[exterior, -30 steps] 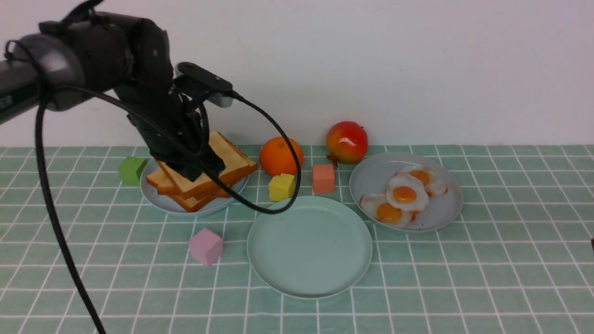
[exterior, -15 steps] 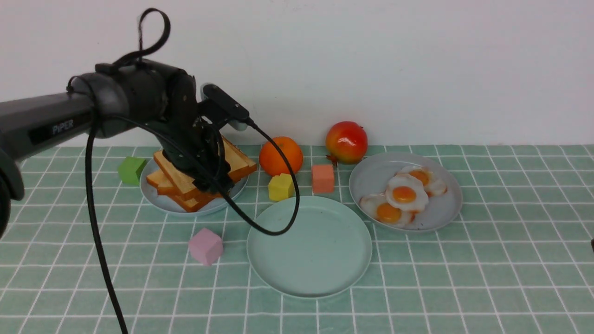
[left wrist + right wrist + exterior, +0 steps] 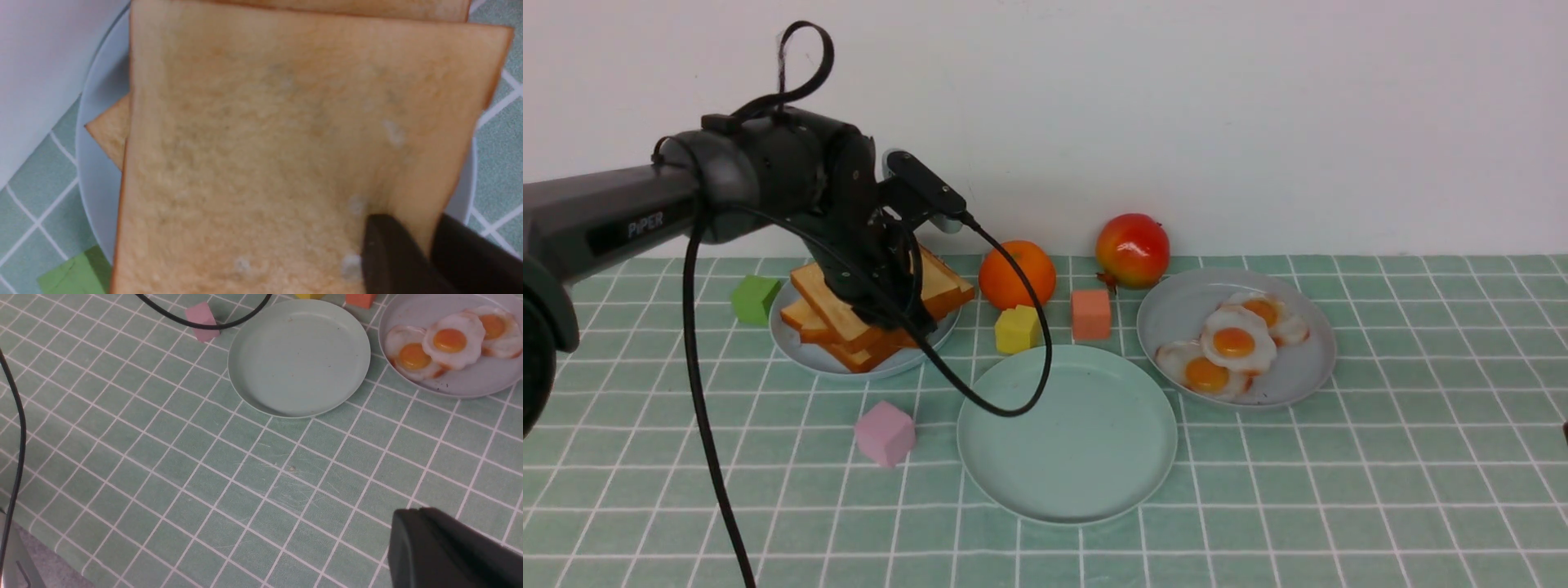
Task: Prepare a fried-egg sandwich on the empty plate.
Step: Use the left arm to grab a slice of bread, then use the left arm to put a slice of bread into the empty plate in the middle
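Observation:
Several tan toast slices lie stacked on a grey-blue plate (image 3: 788,347) at the back left. My left gripper (image 3: 892,309) is shut on the edge of the top toast slice (image 3: 286,143), one finger (image 3: 388,253) above it and the other under it. In the table's middle sits the empty plate (image 3: 1067,433), mint green and bare. The fried egg (image 3: 1235,339) with the clean white edge lies on top of two brown-rimmed eggs on the right grey-blue plate (image 3: 1176,314). My right gripper (image 3: 412,522) is shut, high over bare cloth on the near side of the empty plate (image 3: 298,359).
An orange (image 3: 1017,273), a red fruit (image 3: 1133,249), a yellow block (image 3: 1018,328) and a salmon block (image 3: 1091,314) stand behind the mint plate. A pink cube (image 3: 885,433) and a green cube (image 3: 755,299) lie left. My left arm's cable (image 3: 1013,392) loops over the mint plate's rim.
My left arm has swung back and dropped lower over the toast stack, and its gripper has closed on the top slice's edge. The right arm and everything else are unmoved.

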Tool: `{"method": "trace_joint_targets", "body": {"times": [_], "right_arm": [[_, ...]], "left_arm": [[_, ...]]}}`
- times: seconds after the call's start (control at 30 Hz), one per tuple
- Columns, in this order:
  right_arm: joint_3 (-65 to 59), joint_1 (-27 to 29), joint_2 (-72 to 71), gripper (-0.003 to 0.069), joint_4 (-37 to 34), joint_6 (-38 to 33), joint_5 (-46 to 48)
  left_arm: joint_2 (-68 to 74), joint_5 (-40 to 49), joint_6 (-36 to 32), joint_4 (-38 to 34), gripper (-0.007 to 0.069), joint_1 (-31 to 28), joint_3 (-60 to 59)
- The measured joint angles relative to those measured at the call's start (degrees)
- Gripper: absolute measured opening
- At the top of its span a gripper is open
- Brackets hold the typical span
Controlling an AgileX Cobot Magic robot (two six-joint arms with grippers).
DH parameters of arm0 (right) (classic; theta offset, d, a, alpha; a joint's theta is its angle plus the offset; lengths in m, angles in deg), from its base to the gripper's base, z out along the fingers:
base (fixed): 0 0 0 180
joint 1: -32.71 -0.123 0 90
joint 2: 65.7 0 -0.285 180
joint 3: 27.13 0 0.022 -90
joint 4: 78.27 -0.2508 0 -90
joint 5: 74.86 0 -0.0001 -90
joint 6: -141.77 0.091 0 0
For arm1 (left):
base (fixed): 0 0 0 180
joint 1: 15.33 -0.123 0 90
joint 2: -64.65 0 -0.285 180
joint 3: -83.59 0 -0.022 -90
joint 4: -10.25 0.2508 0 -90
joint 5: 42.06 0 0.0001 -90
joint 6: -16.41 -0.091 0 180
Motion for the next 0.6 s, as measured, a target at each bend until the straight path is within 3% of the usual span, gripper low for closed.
{"method": "trace_joint_targets", "body": {"times": [0.07, 0.33, 0.6], "right_arm": [[0.0, 0.0, 0.0, 0.0022, 0.0, 0.0, 0.0], [0.0, 0.0, -0.1, 0.0029, 0.1, 0.0, 0.3], [0.0, 0.0, -3.0, 0.0032, 0.9, 0.0, 1.0]], "left_arm": [[-0.6, 0.3, 0.0, 0.0, 0.0032, 0.0, 0.0], [-7.4, 2.8, 0.6, -0.1, 0.0033, 1.1, -0.1], [-12.9, 5.0, 5.2, -1.1, 0.0033, 16.9, -3.6]]}}
